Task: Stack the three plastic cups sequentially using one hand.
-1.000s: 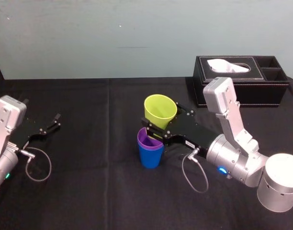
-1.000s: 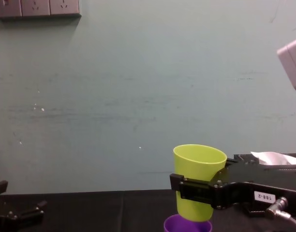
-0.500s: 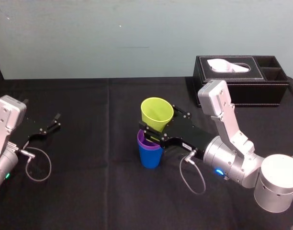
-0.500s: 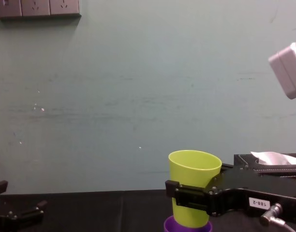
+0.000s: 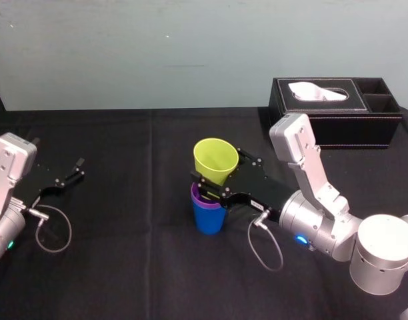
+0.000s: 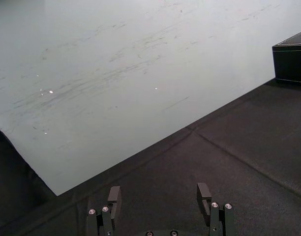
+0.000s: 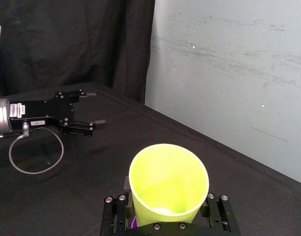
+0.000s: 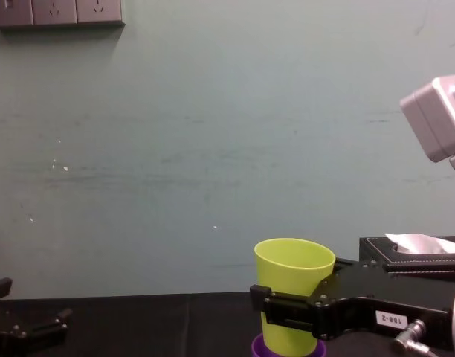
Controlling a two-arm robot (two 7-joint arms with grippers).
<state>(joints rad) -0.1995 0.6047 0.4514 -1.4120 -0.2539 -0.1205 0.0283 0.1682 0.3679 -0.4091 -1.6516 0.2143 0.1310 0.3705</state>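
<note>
Over on the left, the left gripper (image 5: 76, 169) is parked in the air above the black bench (image 5: 124, 220), jaws spread wide with nothing between them. It's well apart from the action.

Centre of the bench, here's the stack: the purple cup (image 5: 199, 196) is nested inside the blue cup (image 5: 208, 217), just its rim showing above the blue one. So the first pairing looks done.

Right above it is the yellow-green cup (image 5: 216, 159), mouth up and leaning a touch. The right gripper (image 7: 166, 209) reaches in from the right with its jaws clamped on the cup's sides. From the chest view the cup's base is right at the purple rim, perhaps just inside it. I can't tell whether it touches.

By my read this is the last cup of three, and it's almost home. What's left is to sink it fully and let go.

Far right at the back, the black tissue box (image 5: 334, 110) stands clear.
</note>
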